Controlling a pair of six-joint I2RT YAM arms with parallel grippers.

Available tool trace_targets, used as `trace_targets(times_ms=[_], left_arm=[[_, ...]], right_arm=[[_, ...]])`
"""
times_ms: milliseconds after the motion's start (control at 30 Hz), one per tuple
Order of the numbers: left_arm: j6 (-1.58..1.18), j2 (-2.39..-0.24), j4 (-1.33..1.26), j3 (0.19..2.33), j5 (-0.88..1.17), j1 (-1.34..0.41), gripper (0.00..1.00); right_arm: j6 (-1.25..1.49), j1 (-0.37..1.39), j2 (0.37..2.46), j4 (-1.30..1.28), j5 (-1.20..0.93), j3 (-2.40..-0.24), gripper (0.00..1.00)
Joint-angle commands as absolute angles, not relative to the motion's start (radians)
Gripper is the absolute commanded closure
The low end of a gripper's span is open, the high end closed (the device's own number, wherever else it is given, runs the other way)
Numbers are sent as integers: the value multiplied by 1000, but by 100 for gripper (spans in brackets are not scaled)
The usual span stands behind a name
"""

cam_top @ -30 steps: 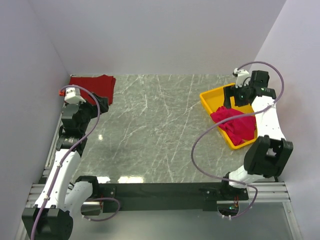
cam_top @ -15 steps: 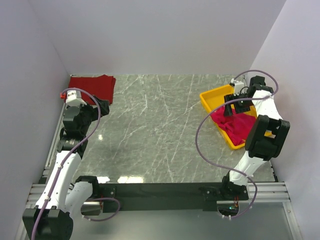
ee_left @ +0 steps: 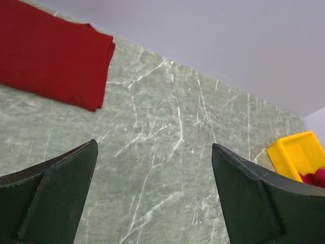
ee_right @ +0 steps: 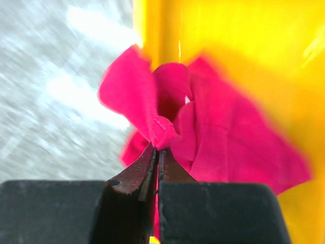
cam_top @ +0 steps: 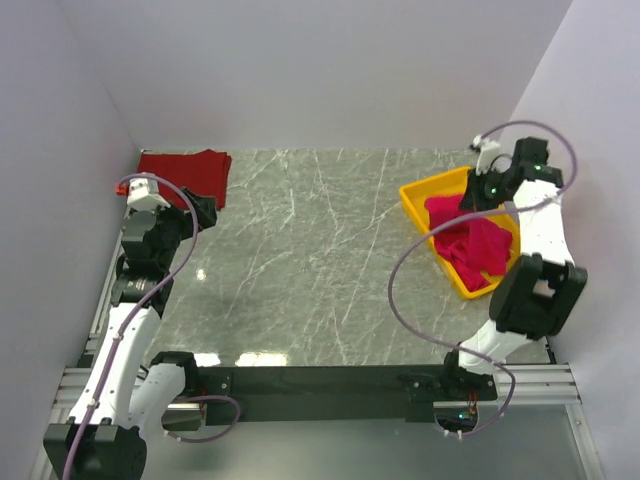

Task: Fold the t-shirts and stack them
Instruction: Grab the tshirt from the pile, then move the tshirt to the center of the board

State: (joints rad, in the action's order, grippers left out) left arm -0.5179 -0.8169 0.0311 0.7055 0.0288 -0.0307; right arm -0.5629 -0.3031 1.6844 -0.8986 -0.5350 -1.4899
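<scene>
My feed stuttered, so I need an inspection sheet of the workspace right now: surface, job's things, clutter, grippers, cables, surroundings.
Surface: grey marbled table, glare patches, no spills seen.
Job's things: dark red shirt lies folded flat at the far left corner; crimson shirt is crumpled in the yellow tray at the right.
Clutter: nothing seen.
Grippers: left gripper is open over bare table and holds nothing; right gripper is shut on a fold of the crimson shirt, over the tray.
Cables: purple cables loop off each arm; the right one crosses the tray in the top view, contact cannot be told.
Surroundings: plain pale walls on three sides.
</scene>
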Motion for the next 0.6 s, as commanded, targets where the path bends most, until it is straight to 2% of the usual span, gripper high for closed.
trace_targets(times_ms=[0, 167, 333, 567], left_arm=[[-522, -778, 34, 764, 25, -34, 1], [-515, -750, 43, 782, 15, -34, 1], [-500, -742, 58, 805, 11, -34, 1], [-474, -707, 89, 822, 5, -34, 0]], right_arm=[[-471, -282, 1458, -859, -718, -1647, 100], [-336, -207, 1335, -804, -793, -1856, 100], [-148, -176, 1304, -657, -896, -2061, 100], [78, -34, 1240, -384, -917, -2103, 100]])
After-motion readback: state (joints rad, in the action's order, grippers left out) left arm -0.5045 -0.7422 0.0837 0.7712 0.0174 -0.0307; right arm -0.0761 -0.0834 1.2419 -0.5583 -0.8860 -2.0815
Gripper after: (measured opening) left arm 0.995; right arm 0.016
